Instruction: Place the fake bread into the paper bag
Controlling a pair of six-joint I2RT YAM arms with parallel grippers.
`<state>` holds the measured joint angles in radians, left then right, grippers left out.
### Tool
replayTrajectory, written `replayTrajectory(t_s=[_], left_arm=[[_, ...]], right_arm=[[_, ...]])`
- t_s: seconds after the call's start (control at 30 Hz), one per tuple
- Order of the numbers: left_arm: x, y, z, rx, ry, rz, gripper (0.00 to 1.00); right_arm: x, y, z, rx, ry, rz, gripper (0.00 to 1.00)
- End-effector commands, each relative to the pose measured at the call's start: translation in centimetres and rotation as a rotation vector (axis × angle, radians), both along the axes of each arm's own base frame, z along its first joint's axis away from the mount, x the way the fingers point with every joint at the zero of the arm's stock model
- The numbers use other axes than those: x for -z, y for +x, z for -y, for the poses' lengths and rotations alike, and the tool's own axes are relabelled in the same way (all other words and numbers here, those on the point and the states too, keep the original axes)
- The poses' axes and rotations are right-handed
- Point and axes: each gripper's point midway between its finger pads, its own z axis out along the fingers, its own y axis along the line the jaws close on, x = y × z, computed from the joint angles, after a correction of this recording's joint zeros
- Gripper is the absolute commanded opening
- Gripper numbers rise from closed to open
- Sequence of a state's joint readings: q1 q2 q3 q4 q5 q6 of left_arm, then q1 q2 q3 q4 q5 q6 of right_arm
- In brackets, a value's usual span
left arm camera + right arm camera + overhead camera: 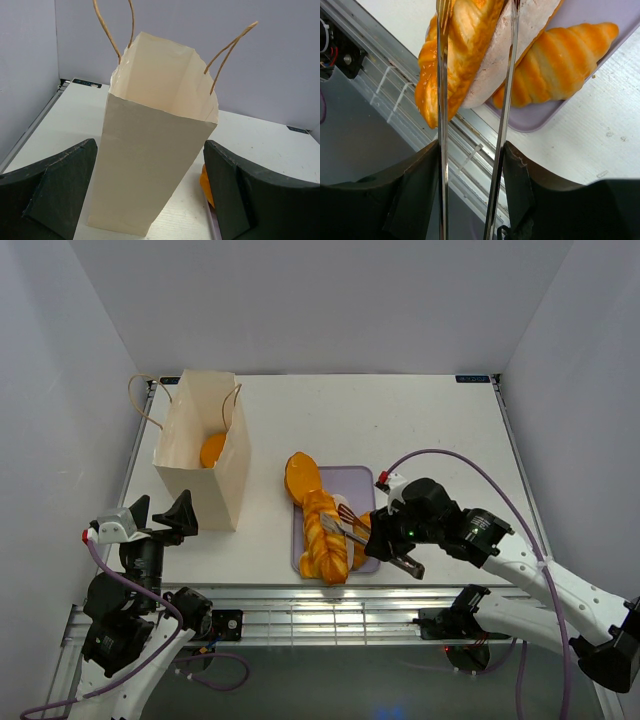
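Note:
The paper bag (205,455) stands upright and open at the back left, with a small orange bun (212,450) inside it. My left gripper (160,518) is open just short of the bag's (155,165) near side, not touching it. My right gripper (378,532) is shut on metal tongs (345,525), and the tong arms (442,125) are still spread over a braided loaf (455,55) and a pale loaf beside it. The braided loaf (325,540) is at the near end of the lilac tray (360,480). An oval loaf (301,478) lies at the tray's far left corner. A croissant (560,60) rests on the tray beside the pale loaf.
The tray (620,25) sits close to the table's near edge, where a metal rail (300,600) runs. White walls enclose the table on three sides. The bag's cord handles (227,52) stick up above its rim. A bit of orange bread (205,187) shows right of the bag.

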<state>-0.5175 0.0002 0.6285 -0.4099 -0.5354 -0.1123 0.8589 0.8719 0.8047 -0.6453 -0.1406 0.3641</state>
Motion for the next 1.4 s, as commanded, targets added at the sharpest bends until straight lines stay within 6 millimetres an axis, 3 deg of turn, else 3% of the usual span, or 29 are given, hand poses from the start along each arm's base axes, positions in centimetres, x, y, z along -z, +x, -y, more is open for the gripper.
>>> replayTrajectory(t_s=[0.0,0.33,0.53,1.1,1.23,1.37], left_arm=[[-0.9,-1.5,-0.8,0.001,-0.037,0.075,0.98],[-1.0,-1.6,-0.9,0.001,-0.041,0.079,0.98],[-1.0,-1.6,-0.9,0.001,-0.040,0.079,0.98],[-1.0,-1.6,-0.9,0.001,-0.039,0.078,0.98],[-1.0,-1.6,-0.9,0.001,-0.040,0.079,0.98],[-1.0,-1.6,-0.9,0.002,-0.039,0.079,0.98]], right_arm=[[-0.8,0.3,-1.3,-0.011,0.052,0.022,0.56],[-0.6,0.4,-1.9,-0.010,0.058,0.010,0.51],[-2.1,0.8,-1.8,0.008,0.076,0.042,0.47],[-9.5,2.6,-3.0,0.034,0.200,0.179,0.35],[-11.9,2.9,-3.2,0.033,0.238,0.222,0.34],[-15.9,3.6,-3.3,0.039,0.290,0.305,0.34]])
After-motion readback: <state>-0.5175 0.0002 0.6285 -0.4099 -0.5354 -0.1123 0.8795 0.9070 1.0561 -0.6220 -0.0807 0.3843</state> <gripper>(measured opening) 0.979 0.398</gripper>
